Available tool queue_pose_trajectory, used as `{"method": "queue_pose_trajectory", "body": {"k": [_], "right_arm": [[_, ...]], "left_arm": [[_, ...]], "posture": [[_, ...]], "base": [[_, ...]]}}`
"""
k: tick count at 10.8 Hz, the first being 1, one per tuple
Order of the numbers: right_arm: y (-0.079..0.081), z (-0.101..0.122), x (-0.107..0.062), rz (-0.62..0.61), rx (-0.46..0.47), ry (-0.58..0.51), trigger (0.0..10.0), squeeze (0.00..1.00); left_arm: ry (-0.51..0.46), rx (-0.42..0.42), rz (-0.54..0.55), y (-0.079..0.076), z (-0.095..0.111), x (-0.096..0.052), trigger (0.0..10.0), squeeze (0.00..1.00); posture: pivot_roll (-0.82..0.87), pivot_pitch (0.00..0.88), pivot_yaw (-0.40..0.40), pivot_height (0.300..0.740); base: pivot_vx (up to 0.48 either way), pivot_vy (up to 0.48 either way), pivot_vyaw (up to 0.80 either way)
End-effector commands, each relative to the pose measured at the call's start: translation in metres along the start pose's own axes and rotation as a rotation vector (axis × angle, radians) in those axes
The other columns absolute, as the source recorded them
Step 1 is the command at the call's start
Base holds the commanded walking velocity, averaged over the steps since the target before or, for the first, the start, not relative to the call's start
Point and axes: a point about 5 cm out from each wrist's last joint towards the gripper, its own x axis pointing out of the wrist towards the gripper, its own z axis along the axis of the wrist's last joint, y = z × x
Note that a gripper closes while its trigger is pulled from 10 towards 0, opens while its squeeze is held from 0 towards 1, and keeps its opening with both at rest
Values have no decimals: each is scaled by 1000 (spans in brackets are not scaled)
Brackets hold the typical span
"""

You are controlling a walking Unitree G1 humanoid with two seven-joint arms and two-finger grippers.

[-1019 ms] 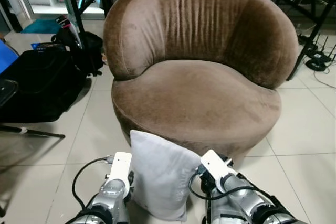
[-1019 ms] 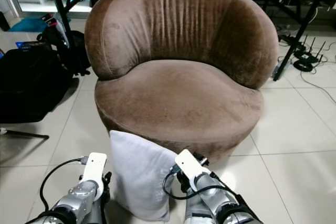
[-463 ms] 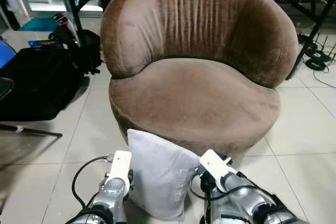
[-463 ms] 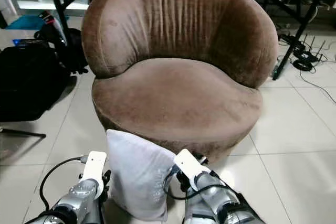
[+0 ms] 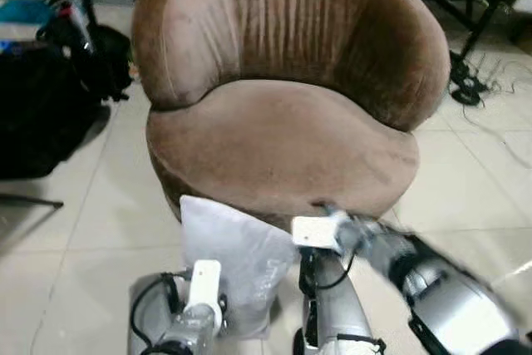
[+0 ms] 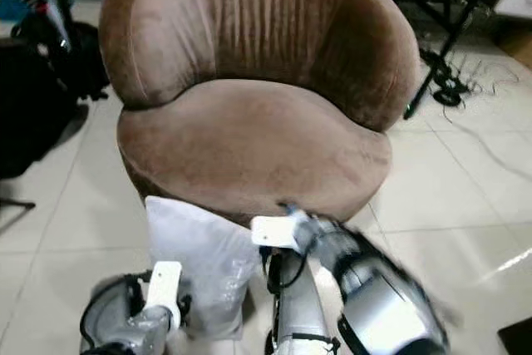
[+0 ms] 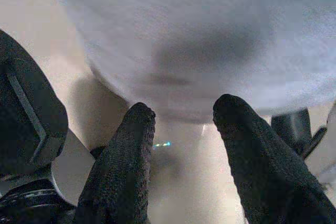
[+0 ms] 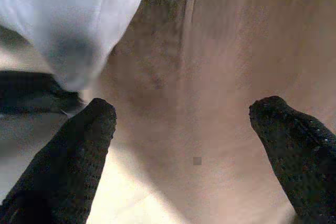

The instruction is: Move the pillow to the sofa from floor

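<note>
**Both grippers flank the pillow**

Left gripper [image 7: 181,124], fingers parted and grasping nothing, sits just below the white pillow [image 5: 229,259], which stands upright on the floor [image 5: 75,239] against the brown sofa [image 5: 283,139]. Our right gripper [image 8: 184,129], spread wide and blurred, hangs beside the pillow's right edge. We judge the left nearer.

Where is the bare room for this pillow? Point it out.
The brown velvet sofa's round seat cushion is bare from backrest to front edge. Crowded: the floor in front, where the white fabric pillow leans between both arms, and the black bags on the robot's left.
</note>
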Motion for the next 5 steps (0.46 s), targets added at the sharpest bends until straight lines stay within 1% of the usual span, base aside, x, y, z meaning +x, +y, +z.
{"method": "queue_pose_trajectory", "body": {"k": [1,2,3,4,5], "right_arm": [[3,-4,-1,41,-162,13,10000,0],[4,-2,-1,58,-255,8,10000,0],[6,0,-1,89,-411,-5,10000,0],[6,-2,-2,110,-534,-11,10000,0],[2,-7,-4,117,-646,-2,10000,0]], "left_arm": [[64,-47,22,2,-19,-2,10000,0],[64,-62,25,1,-19,-2,10000,0],[65,-78,25,-5,-21,-2,10000,0],[65,-101,23,-12,-23,-3,10000,0],[66,-133,22,-18,-25,-4,10000,0]], "posture": [[-30,0,-169,463],[-20,0,-197,463],[-25,0,-226,463],[-44,0,-266,463],[-67,43,-304,463]], "base": [[0,0,0],[0,0,0],[0,0,0],[0,0,0],[0,0,0]]}}
